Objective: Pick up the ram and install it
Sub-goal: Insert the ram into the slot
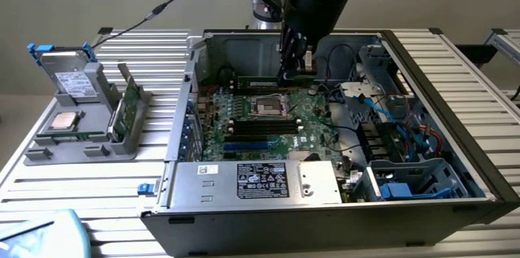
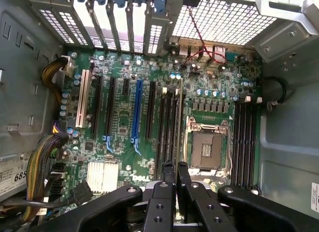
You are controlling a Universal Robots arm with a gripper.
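The ram (image 1: 262, 81), a slim green stick, hangs level inside the open computer case, above the motherboard (image 1: 268, 139). My gripper (image 1: 294, 75) comes straight down from above and is shut on it near its middle. In the wrist view the gripper (image 2: 175, 174) has its two black fingers (image 2: 167, 178) pressed close together. The ram (image 2: 178, 127) shows between them edge-on as a thin pale strip. That strip runs along the bank of black memory slots (image 2: 167, 127) beside the empty processor socket (image 2: 207, 147). Whether the stick touches a slot I cannot tell.
Another bank of memory slots (image 2: 244, 142) lies on the socket's other side. The power supply (image 1: 260, 179) fills the case's near side, and blue cables and drive bays (image 1: 398, 142) crowd the exterior view's right. Outside, a grey holder (image 1: 81, 136) carries a silver processor (image 1: 65, 121) and a broad green card (image 1: 122, 112).
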